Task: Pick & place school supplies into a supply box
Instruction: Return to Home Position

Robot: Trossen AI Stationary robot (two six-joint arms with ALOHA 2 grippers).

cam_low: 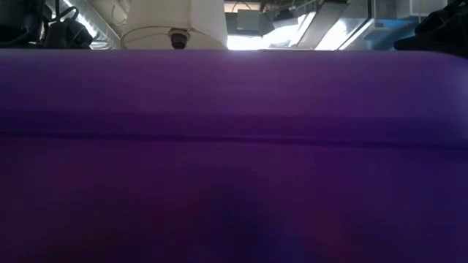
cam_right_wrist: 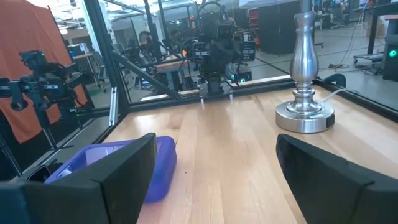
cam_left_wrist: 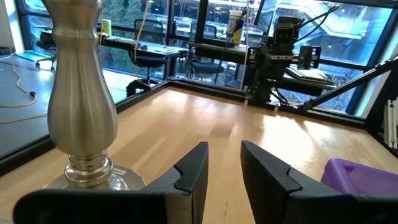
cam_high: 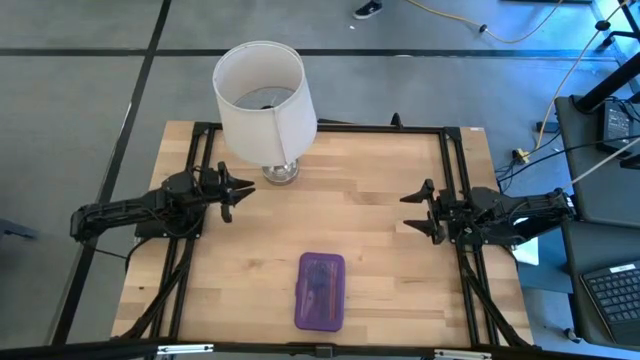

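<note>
Purple translucent plastic: the supply box [cam_high: 320, 290] lies flat and closed on the wooden table [cam_high: 390, 270], near the middle of the front edge, its long side running front to back. Faint dark shapes show through the lid, likely the school supplies, though which item is which cannot be told. In the low view the box's side wall fills almost everything.

The left gripper [cam_high: 238, 195] hovers at the table's left side, just beside the base of a white-shaded lamp [cam_high: 262, 100], its jaws parted by a narrow gap and empty. The right gripper [cam_high: 415, 211] hovers at the right side, jaws spread wide and empty. Both are well apart from the box.

As a judgement, the box should handle as a light, stiff but thin shell, smooth and rather slippery. The loose contents could slide and shift its balance if it is tipped. The best hold would be across the short width, on the two long edges near the middle, to keep it level. A hard squeeze might flex the lid or spring the halves open. Lying flat, it offers little edge to catch.
</note>
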